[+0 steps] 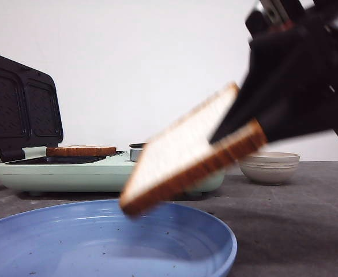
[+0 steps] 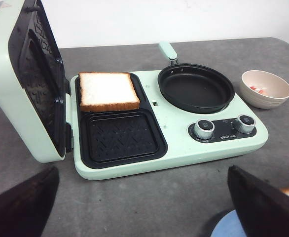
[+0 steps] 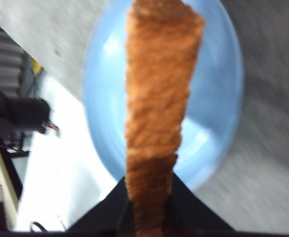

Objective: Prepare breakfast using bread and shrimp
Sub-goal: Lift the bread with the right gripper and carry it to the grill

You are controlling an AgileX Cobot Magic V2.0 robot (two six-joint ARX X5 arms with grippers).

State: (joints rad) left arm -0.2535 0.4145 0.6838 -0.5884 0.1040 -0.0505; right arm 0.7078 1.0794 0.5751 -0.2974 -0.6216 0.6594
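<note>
On the gray table (image 2: 194, 197) sits the big green cooker (image 2: 223, 148), lid up so food can go in. Near us lies the blue plate (image 1: 157, 242), empty. One bread slice (image 2: 107, 90) rests in the far left tray, ready to toast. The right gripper (image 1: 255, 130) pinches the other slice (image 1: 186, 153) by its edge, tilted above the plate, so it hangs free. The left gripper (image 2: 139, 207) is wide apart, holding nothing. Shrimp (image 2: 259, 89) waits in the beige bowl (image 2: 266, 101), far right.
</note>
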